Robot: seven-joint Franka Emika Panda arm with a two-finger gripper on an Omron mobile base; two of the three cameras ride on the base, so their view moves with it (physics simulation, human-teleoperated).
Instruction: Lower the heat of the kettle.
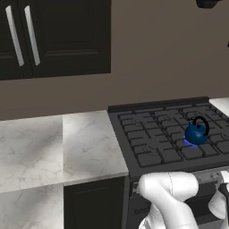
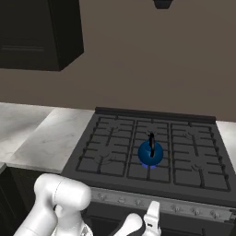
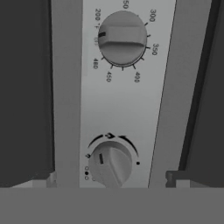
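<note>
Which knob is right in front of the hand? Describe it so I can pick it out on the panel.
In the hand view, find the pale strip of the stove's control panel between dark surfaces. Two grey knobs sit on it: the temperature dial ringed with numbers, and the burner knob. The burner knob is the one nearest the open fingertips, with a curved wedge marking and dots instead of numbers.

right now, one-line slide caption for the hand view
Open fingers face the stove control panel, lined up on a burner knob with the temperature dial beyond.
</note>
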